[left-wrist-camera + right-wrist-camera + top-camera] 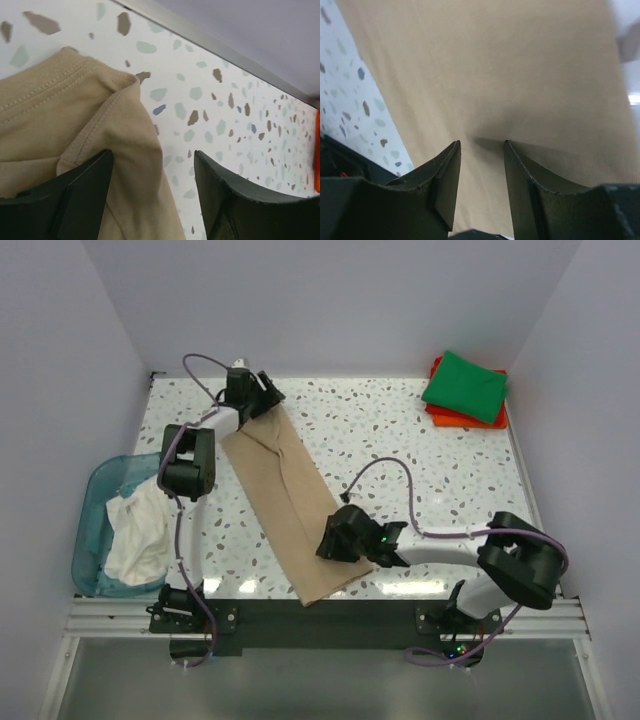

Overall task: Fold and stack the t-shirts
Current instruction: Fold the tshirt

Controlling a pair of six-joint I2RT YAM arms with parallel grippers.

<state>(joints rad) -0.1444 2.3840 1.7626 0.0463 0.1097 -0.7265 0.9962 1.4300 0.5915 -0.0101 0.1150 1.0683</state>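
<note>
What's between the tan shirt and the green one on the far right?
In the top view, only bare speckled tabletop separates the tan t-shirt from the green t-shirt, which sits folded on the orange-red t-shirt.

The tan shirt (pixel 288 502) is matt, finely ribbed cloth with stitched seams, lying on a smooth, glossy speckled table (pixel 400 430) beside a translucent plastic basket (pixel 98 495).

Bare table (pixel 400 430) is left between the tan shirt (pixel 290 505) and the stacked shirts (pixel 465 388) — the left edge is blocked by the basket (pixel 95 530).
</note>
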